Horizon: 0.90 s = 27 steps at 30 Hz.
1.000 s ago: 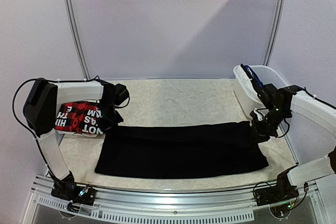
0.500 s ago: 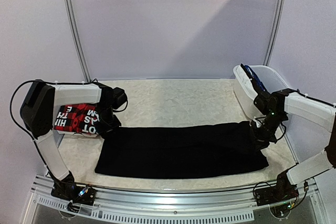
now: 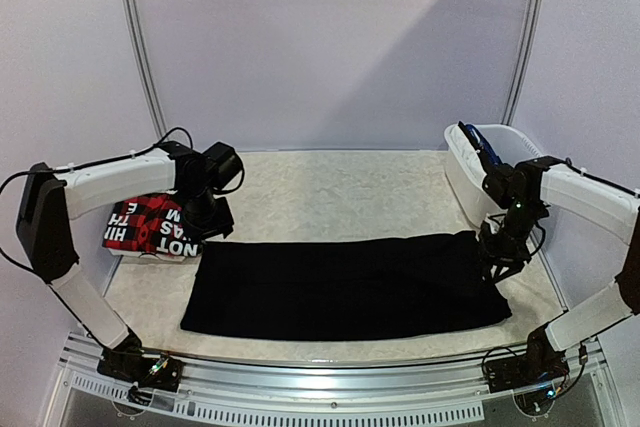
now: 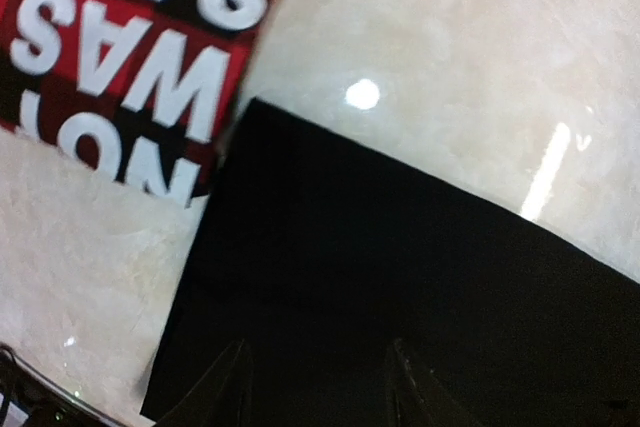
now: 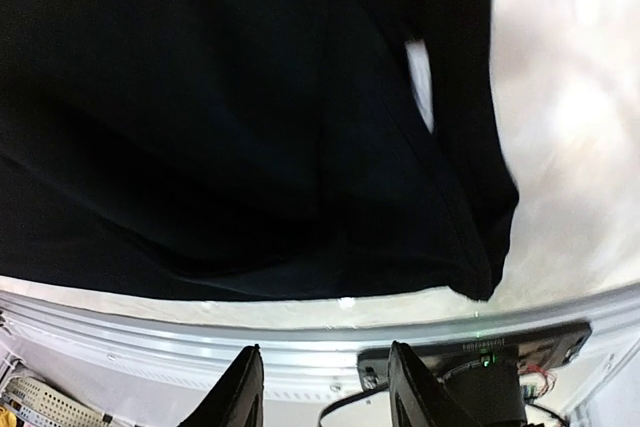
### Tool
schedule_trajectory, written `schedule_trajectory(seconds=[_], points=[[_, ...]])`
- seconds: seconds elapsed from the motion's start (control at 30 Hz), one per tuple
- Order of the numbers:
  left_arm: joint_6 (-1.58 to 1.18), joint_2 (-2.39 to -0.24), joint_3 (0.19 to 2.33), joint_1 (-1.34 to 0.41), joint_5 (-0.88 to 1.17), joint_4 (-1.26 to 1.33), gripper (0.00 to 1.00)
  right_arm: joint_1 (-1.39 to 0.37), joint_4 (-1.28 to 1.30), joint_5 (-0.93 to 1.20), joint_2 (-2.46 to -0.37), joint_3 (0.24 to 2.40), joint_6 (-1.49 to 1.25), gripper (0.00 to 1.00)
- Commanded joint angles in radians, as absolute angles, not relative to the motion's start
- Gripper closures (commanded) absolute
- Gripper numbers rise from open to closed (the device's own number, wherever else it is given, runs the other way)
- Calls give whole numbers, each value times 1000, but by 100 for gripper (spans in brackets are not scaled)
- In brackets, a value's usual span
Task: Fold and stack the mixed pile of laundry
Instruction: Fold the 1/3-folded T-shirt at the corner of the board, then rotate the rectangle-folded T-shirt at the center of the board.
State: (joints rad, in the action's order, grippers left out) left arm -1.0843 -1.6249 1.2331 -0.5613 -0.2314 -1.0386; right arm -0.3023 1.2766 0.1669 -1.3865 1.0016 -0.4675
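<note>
A plain black garment [image 3: 340,287] lies flat across the table as a long folded strip. My left gripper [image 3: 208,222] hovers over its far left corner, open; in the left wrist view the gripper [image 4: 318,347] holds nothing, with black cloth [image 4: 400,277] below it. My right gripper [image 3: 497,265] is above the strip's right end, also open and empty [image 5: 325,350], the black cloth [image 5: 250,117] lying beyond it. A folded red-black plaid garment with white lettering [image 3: 150,225] sits at the left, just touching the black corner [image 4: 140,47].
A white plastic basket [image 3: 462,172] stands at the back right, with a bit of blue cloth [image 3: 480,147] at its rim. A metal rail [image 3: 330,372] runs along the table's near edge, close under the right gripper [image 5: 300,332]. Bare tabletop [image 3: 340,192] lies behind the black strip.
Both grippers have gone from shut to open. The left arm has risen and stretched out; the black garment still lies flat.
</note>
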Motion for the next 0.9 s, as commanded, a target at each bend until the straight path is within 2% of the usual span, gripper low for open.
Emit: schedule_trajectory(seconds=[0.0, 0.33, 0.87], points=[[-847, -1699, 1334, -636, -257, -909, 56, -308, 1234, 204, -1399, 1116, -407, 57], [-572, -1920, 1452, -659, -101, -812, 57, -308, 995, 294, -1503, 1127, -452, 62], [-515, -2053, 1439, -660, -82, -868, 61, -362, 910, 260, -1841, 1130, -500, 71]])
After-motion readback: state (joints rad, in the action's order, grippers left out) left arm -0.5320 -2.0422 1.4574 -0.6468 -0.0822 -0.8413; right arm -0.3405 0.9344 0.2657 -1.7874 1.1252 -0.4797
